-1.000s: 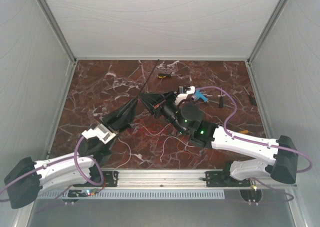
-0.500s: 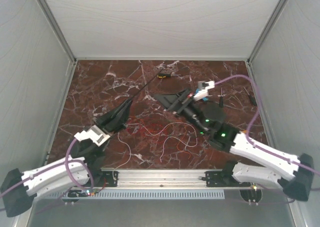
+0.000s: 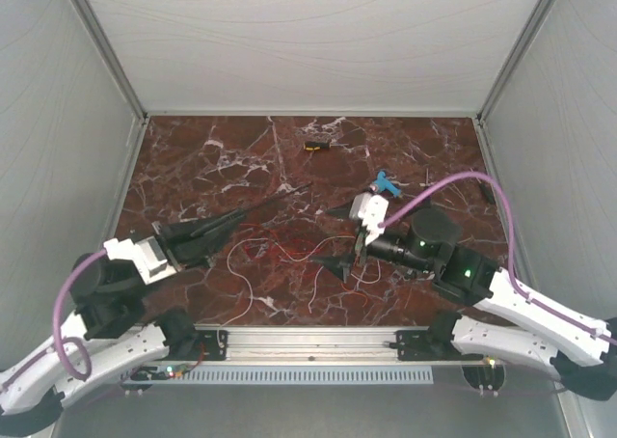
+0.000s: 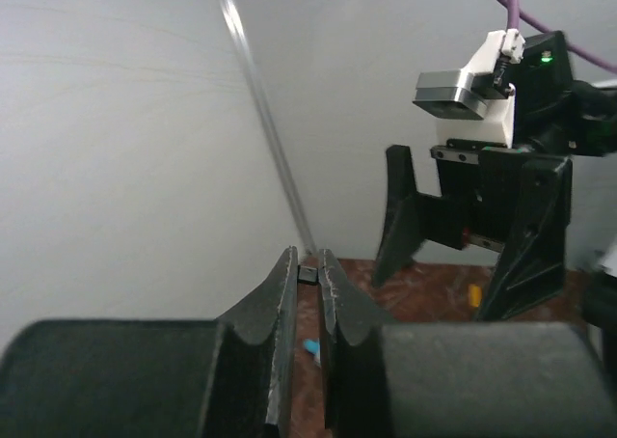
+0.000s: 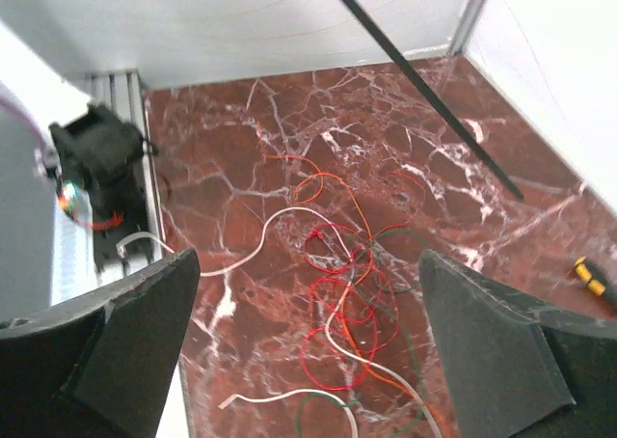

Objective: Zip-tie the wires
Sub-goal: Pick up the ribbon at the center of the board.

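Now: tie gripped on the left, right released

My left gripper (image 3: 231,220) is clenched on the zip tie (image 3: 275,199), which juts out from its tips above the table (image 3: 193,158). My right gripper (image 3: 326,236) stands wide, grasping nothing, facing the wires (image 3: 289,250), which lie in loose red, white and orange loops.

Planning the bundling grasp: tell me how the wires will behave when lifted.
Probably floppy: the wires lie in loose, curling loops on the table, so they should droop from a pinch. Likely very light, being so thin. The red, orange and white strands overlap, so lifting one may drag the others along.
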Motion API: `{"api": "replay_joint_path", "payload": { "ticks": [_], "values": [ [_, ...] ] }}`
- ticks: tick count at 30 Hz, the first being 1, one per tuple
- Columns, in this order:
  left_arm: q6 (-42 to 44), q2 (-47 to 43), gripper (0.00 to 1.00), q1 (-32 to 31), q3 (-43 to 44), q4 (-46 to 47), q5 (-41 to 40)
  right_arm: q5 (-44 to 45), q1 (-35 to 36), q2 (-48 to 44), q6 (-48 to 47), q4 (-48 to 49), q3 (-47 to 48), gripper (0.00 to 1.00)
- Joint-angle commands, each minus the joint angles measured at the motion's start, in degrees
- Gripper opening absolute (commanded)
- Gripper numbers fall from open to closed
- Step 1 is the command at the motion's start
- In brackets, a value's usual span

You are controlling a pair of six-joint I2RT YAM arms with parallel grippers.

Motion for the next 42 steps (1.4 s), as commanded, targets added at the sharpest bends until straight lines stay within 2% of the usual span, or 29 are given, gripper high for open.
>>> {"api": "replay_joint_path", "payload": {
  "ticks": [1,3,7,11,17,23,27,29,31,38,39,42],
  "values": [
    [-6.27,-0.55,0.0,-0.18,6.96,-20.97,5.37,1.33,4.35,-0.73,-18.84,-2.08,0.91,0.96],
    [-7.05,-0.8,0.0,-0.2,7.71,-23.51,6.48,0.34,4.49,-0.8,-19.58,-1.2,1.06,0.97],
    [-9.08,-2.57,0.0,-0.21,5.67,-22.27,9.55,-3.04,5.22,1.5,-19.72,-0.75,2.83,0.97],
    [-9.86,-2.64,0.0,-0.21,5.1,-22.2,10.33,-1.9,7.36,2.42,-21.1,1.19,3.7,0.93],
    [-12.18,-3.96,0.0,-0.16,2.52,-17.01,11.89,-6.36,8.24,6.84,-20.11,5.28,3.62,0.82],
    [-13.89,-3.6,0.0,-0.21,1.83,-14.9,12.38,-3.34,8.77,10.08,-20.46,12.87,0.49,0.51],
    [-14.57,-4.28,0.0,-0.24,1.27,-13.95,12.45,-2.82,8.79,11.22,-20.85,13.82,0.16,0.41],
    [-14.8,-4.71,0.0,-0.18,0.78,-13.29,12.31,-3.04,8.75,11.54,-20.96,13.74,0.18,0.27],
    [-15.0,-4.88,0.0,-0.23,0.25,-12.68,11.84,-3.3,8.73,11.63,-20.95,13.13,0.3,0.17],
    [-15.96,-5.59,0.0,-0.18,-1.78,-9.92,10.44,-5.15,8.73,11.89,-20.65,10.74,0.71,0.01],
    [-15.95,-5.84,0.05,-0.18,-2.05,-9.65,10.01,-5.3,8.77,11.83,-20.48,10.56,0.78,0.0],
    [-15.52,-6.99,0.46,-0.2,-3.24,-8.98,9.29,-5.72,8.74,11.49,-19.89,10.27,0.83,0.0]
  ]
}}
